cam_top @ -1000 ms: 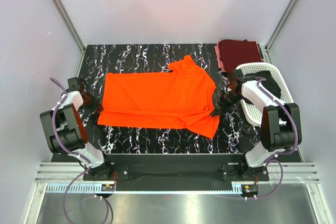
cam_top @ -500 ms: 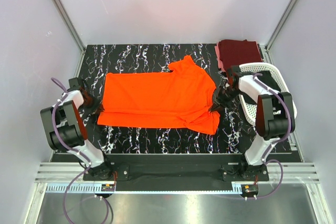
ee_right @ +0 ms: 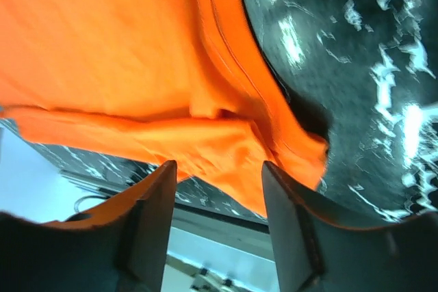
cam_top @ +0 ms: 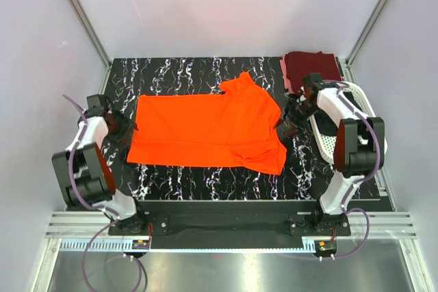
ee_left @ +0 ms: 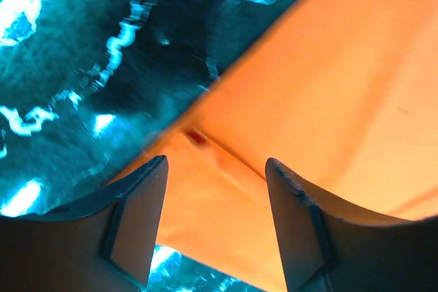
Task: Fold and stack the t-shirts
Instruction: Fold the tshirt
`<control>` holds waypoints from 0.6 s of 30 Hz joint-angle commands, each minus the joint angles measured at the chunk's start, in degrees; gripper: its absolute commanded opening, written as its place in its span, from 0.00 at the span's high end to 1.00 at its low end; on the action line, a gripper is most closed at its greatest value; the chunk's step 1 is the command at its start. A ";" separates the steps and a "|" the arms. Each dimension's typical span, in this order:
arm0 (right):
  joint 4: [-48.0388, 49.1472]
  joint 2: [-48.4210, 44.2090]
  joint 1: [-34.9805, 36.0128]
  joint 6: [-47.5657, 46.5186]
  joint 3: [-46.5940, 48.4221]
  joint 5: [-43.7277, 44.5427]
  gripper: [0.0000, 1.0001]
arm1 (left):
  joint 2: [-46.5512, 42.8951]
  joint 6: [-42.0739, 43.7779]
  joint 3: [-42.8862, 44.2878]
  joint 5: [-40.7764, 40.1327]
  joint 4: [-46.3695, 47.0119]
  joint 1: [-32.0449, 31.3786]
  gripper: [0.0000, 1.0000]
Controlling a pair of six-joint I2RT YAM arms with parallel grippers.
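The orange t-shirt (cam_top: 205,131) lies spread flat across the black marbled table (cam_top: 178,73), folded lengthwise, with one sleeve pointing back. Its left edge crosses the left wrist view (ee_left: 321,100). My left gripper (cam_top: 130,130) hovers just above that left edge, jaws open with cloth and table showing below them (ee_left: 215,189). My right gripper (cam_top: 285,126) stands open just off the shirt's right sleeve (ee_right: 226,141). A folded maroon t-shirt (cam_top: 311,68) rests at the back right corner. A black t-shirt (cam_top: 354,104) lies in the white basket (cam_top: 335,143), mostly hidden by the right arm.
The white perforated basket stands at the table's right edge, close beside my right arm. White walls with metal posts enclose the table. A black rail (cam_top: 219,210) runs along the near edge between the arm bases.
Both grippers have opened and let go of the orange shirt's ends. The right gripper has moved back from the sleeve; the shirt's lower right corner has settled flat.
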 commanded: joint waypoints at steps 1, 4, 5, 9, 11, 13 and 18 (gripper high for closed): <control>-5.07 -7.26 -0.04 -3.90 -3.65 1.54 0.39 | -8.27 -0.33 -0.30 -0.85 -0.51 -2.06 0.35; -2.71 -10.95 -0.04 -4.17 -9.45 -0.21 0.39 | -13.46 -1.74 -4.16 0.11 -0.33 -5.22 0.39; -1.74 -11.49 -0.04 -3.13 -10.86 -2.31 0.39 | -14.52 -2.00 -5.31 0.81 -0.07 -7.14 0.40; 3.35 -12.38 -0.04 -1.27 -16.57 -6.46 0.38 | -19.18 -2.27 -13.13 5.73 3.53 -11.20 0.52; 5.91 -12.12 -0.12 -1.53 -17.72 -6.20 0.36 | -19.71 -2.27 -16.99 9.16 4.41 -12.26 0.58; 7.23 -10.54 -0.04 -2.06 -17.90 -6.37 0.36 | -19.54 -1.92 -18.50 10.65 4.42 -12.87 0.62; 9.17 -7.28 -0.04 -2.24 -16.41 -7.17 0.37 | -19.01 0.19 -18.16 9.96 2.75 -12.96 0.67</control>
